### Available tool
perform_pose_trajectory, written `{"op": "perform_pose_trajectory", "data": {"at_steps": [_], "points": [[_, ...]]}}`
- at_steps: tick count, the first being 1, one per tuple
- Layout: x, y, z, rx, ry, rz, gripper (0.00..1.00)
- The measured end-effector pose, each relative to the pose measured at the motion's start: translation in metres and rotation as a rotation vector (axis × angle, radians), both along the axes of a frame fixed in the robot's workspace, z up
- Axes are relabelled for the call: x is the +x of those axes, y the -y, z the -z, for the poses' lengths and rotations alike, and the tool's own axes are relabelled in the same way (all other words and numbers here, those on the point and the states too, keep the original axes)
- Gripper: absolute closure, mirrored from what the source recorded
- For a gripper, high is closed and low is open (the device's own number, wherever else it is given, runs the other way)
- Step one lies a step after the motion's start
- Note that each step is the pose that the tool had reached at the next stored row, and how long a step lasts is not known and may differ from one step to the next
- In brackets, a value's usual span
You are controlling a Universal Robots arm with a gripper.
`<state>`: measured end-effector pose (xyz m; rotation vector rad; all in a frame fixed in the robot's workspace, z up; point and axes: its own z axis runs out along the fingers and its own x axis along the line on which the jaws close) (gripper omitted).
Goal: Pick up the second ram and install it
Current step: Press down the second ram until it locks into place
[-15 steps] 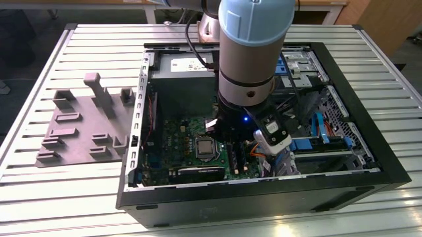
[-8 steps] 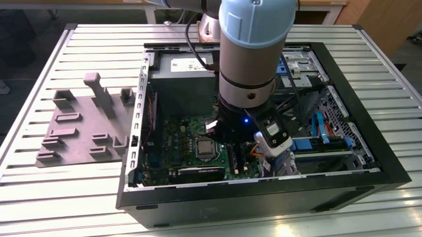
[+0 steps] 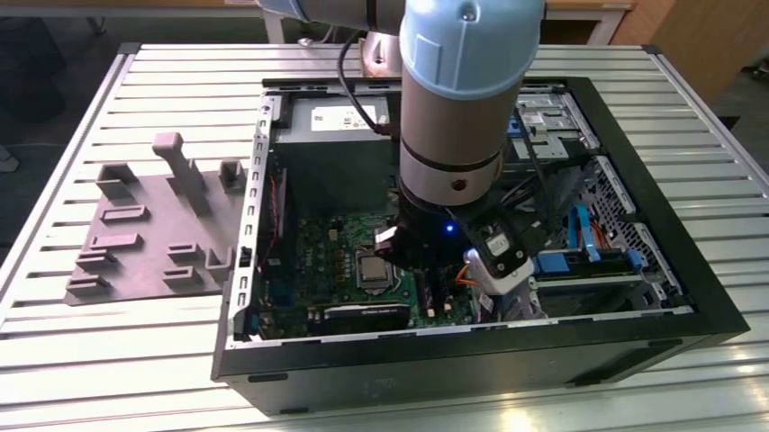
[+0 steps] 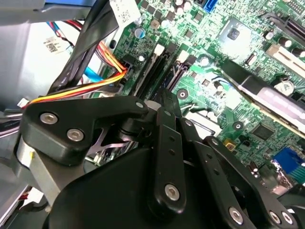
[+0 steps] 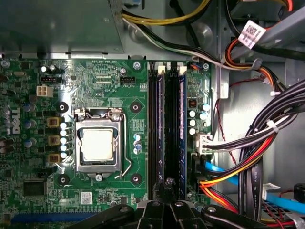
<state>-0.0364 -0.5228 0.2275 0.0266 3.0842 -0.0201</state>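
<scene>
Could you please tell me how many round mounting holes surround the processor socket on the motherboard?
4, in the first wrist view, one off each corner of the processor socket: two toward the grey metal box at and, two on the opposite side at and. None seems hidden.

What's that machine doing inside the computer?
A robot arm has reached down into an open computer case that lies on a slatted table. Its pincer sits low over the green motherboard, right at one end of the long black memory slots beside the processor socket. It holds nothing. A grey slotted tray lies on the table at the exterior view's left.
</scene>
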Motion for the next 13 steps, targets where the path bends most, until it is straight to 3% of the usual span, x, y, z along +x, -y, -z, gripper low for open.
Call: {"op": "perform_pose_trajectory", "data": {"at_steps": [6, 13], "points": [[0.0, 0.0035, 0.0014, -0.0003, 0.0, 0.0, 0.89], [0.0, 0.0042, 0.0058, -0.0016, 0.0, 0.0, 0.89]]}}
